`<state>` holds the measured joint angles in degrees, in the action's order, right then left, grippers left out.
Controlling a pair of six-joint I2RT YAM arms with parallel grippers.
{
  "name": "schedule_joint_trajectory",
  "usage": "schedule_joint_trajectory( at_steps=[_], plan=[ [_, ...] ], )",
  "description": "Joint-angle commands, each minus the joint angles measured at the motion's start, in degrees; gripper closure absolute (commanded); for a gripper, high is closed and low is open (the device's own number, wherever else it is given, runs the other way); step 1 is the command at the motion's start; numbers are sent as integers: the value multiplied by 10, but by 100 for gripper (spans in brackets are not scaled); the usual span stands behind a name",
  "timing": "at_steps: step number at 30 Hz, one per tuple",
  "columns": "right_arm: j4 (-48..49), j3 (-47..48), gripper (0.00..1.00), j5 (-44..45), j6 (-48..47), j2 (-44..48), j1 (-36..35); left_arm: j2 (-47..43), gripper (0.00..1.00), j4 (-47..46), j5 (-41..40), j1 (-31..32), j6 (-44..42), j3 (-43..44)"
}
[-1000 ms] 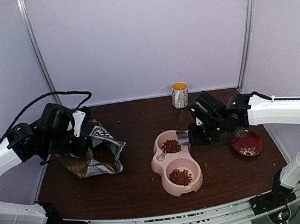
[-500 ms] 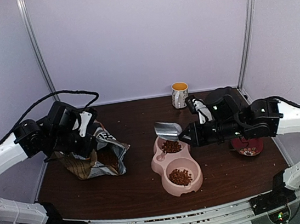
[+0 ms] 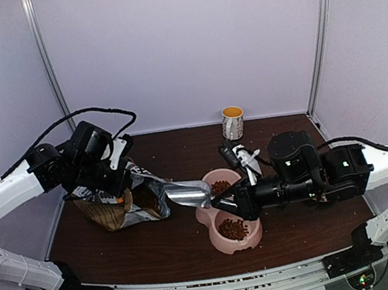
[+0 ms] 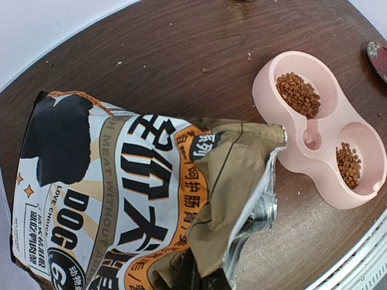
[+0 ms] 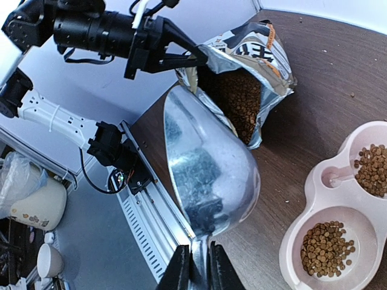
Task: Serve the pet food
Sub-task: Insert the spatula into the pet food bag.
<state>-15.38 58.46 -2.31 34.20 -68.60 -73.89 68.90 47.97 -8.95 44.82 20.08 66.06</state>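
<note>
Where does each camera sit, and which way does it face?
Top external: above, behind the bases, looking down on the table; both arms show.
Left wrist: looks down on bag and pink bowl; own tool barely shows.
Right wrist: looks along scoop toward bag; its fingers clamp the handle.
Shared: bag and bowl, all three.

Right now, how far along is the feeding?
Done: both hollows of the pink plastic double bowl hold reddish-brown kibble pellets. In hand: the right gripper holds an empty metal scoop by the printed foil-lined bag, which the left gripper holds open. Left: probably another scoopful.
</note>
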Motion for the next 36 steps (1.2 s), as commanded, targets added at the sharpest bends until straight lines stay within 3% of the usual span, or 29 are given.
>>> schedule_joint_trajectory(
  at_steps=[1, 18, 30, 36],
  plan=[
    [41, 12, 100, 13, -29, -24, -23, 3, 100, -69, 12, -4, -2, 44],
    [66, 112, 100, 113, -15, -188, -44, 35, 100, -56, 37, -4, -44, 84],
    [-33, 240, 100, 250, 1, -316, -46, 36, 100, -66, 59, -4, -37, 76],
    [-63, 291, 100, 246, -8, -369, -39, 32, 100, -74, 63, -4, -34, 66]
  ],
)
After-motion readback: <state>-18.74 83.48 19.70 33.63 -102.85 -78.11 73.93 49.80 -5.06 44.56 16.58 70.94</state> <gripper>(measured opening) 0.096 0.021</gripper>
